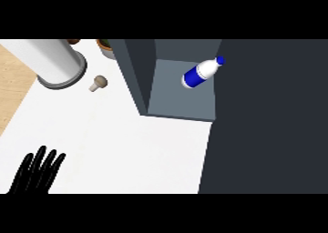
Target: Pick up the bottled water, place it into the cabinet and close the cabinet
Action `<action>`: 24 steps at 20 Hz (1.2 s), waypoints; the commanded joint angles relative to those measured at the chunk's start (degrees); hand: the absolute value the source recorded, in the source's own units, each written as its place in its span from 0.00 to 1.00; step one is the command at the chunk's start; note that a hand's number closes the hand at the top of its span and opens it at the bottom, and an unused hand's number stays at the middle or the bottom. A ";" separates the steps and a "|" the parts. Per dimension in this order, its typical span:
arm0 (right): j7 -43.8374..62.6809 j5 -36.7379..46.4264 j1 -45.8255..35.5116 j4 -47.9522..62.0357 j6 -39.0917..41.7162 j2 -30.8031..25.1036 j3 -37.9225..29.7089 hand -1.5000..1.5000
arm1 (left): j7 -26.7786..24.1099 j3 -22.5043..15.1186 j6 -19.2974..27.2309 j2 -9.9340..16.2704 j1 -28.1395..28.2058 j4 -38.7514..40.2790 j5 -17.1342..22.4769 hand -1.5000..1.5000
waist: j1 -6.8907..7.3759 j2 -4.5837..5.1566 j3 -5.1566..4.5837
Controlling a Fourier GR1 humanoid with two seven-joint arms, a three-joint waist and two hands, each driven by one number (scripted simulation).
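Left hand (pixel 38 172) rests released, fingers straight, at the white counter's (pixel 126 141) near edge; bottled water (pixel 201 73) lies inside the open cabinet (pixel 183 98).

White bottled water (pixel 202 73), blue label and cap, tilted inside open cabinet (pixel 183 98)

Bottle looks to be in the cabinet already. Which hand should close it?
Probably left: only the left hand shows, open, low-left on the counter. The bottled water lies inside the cabinet. No right hand in view.
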 commanded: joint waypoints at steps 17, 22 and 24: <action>24.64 -3.61 -30.58 3.97 4.29 7.87 8.11 1.00 | -1.99 6.51 -10.85 9.53 2.60 0.17 3.12 0.00 | 5.64 1.74 -0.50; 27.66 -5.75 -33.06 4.74 2.88 10.98 5.69 1.00 | -1.85 7.21 -12.39 10.38 2.62 0.40 3.64 0.00 | 5.58 2.00 -0.54; 27.89 -6.81 -32.43 5.99 1.89 13.09 6.09 1.00 | -1.86 7.87 -12.07 10.17 2.62 0.54 4.39 0.00 | 5.25 2.09 -0.44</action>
